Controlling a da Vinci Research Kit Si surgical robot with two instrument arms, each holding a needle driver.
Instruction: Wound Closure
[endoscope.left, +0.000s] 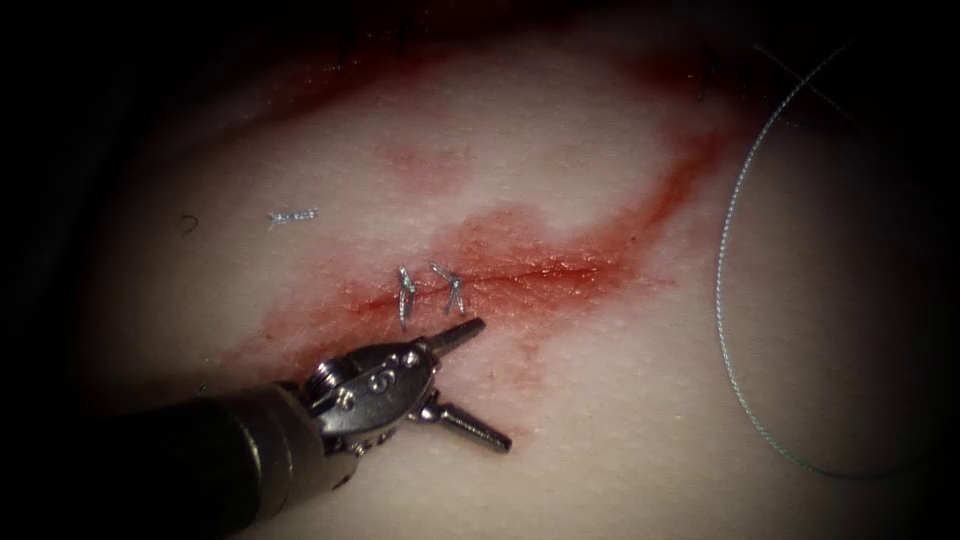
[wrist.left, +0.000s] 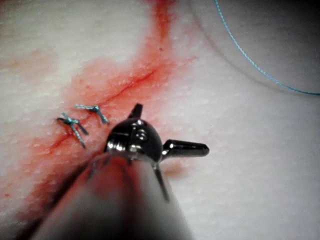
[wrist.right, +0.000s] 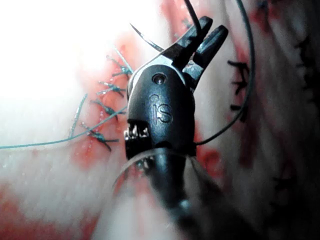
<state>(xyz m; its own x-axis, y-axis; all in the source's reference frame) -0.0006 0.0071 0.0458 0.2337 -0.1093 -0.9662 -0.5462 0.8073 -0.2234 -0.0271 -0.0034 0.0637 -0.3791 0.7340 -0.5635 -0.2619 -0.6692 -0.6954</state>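
Endoscope view: my left tool (endoscope.left: 480, 385) hovers jaws wide, holding nothing, just below the cut (endoscope.left: 530, 272) and its two stitches (endoscope.left: 430, 292). Right wrist view: my right tool's (wrist.right: 204, 39) jaws pinch the needle (wrist.right: 150, 41) near one end, clear of the tissue (endoscope.left: 600, 400); thread (endoscope.left: 735, 330) loops off right.

A surgical training bench in a lab: pale tissue (endoscope.left: 600, 420) smeared with red fluid (endoscope.left: 520, 255), a stitched cut (endoscope.left: 540, 272), loose thread (endoscope.left: 722, 300), and a robotic tool (endoscope.left: 480, 385) over it.
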